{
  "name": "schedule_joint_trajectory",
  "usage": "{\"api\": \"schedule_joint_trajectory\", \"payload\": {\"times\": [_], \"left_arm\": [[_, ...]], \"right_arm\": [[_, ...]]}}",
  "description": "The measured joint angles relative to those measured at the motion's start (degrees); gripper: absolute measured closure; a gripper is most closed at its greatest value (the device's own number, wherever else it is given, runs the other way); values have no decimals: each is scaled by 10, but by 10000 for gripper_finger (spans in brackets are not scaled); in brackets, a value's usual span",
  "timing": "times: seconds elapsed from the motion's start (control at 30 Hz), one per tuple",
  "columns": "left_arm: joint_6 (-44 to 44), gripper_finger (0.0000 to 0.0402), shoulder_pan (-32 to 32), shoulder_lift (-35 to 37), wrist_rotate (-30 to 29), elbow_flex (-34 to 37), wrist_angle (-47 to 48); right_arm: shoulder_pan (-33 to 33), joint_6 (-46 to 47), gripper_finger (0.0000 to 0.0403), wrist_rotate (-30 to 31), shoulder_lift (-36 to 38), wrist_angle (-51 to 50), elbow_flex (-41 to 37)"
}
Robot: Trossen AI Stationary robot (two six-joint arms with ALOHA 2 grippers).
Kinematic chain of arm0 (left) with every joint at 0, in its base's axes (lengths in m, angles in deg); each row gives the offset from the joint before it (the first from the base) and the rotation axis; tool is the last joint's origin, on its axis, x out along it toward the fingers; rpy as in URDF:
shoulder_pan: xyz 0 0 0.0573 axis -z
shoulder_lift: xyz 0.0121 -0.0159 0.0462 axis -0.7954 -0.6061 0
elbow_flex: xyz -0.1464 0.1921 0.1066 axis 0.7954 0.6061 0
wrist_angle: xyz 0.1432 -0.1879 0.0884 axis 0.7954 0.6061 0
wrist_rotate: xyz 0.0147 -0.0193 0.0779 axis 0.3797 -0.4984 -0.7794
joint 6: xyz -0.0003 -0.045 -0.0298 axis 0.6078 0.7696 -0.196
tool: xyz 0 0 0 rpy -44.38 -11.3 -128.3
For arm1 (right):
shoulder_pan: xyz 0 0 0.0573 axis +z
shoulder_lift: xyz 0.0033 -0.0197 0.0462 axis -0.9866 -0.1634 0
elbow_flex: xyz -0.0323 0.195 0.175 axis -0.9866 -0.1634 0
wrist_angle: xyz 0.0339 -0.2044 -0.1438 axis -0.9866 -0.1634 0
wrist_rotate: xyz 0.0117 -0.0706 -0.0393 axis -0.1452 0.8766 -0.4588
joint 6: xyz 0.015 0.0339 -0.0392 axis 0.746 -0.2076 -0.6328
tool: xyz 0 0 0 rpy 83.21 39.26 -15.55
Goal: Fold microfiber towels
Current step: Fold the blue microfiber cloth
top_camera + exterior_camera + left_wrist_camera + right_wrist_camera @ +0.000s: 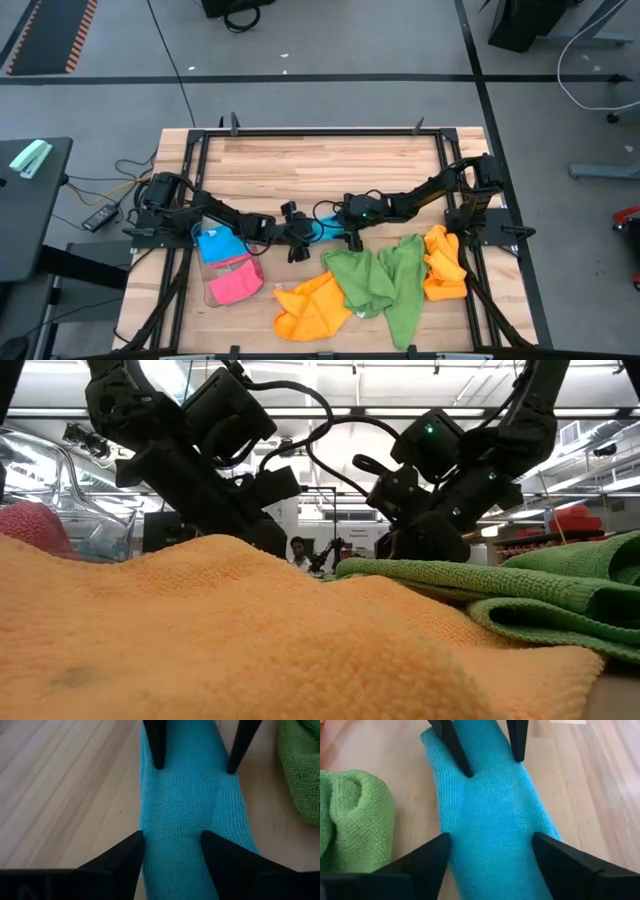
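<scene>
While both arms meet at the wooden counter's (pixel 330 165) middle, a narrow folded sky-blue microfiber towel (pixel 192 815) lies flat between them. Left tool (pixel 172 845) and right tool (pixel 490 847) each straddle it, fingers spread, gripping nothing.

**Two dark arms, black throughout**

Both arms are black, built of chunky jointed segments; the left arm (pixel 200 212) and right arm (pixel 440 187) each carry looping black cables along their links; the right arm shows a small green light (pixel 432 430) on its wrist housing; each claw ends in two slim, tapering black fingers with pointed tips, the left claw (pixel 172 845) and right claw (pixel 492 847) alike; their surfaces are matte and plain, without visible markings.
</scene>
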Motion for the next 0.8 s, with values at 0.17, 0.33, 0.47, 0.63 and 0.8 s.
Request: {"api": "schedule_joint_trajectory", "payload": {"times": [0.17,0.33,0.47,0.63,0.8], "left_arm": [[1,192,2,0,0,0,0],[3,189,4,0,0,0,0],[3,194,4,0,1,0,0],[0,200,4,0,3,0,0],[0,197,4,0,3,0,-1]], "right_arm": [[0,17,72,0,0,1,0],[0,28,64,0,9,1,-1],[-1,27,63,5,44,-17,-3],[1,17,63,7,69,-39,-2],[0,-1,64,8,60,-37,-2]]}}
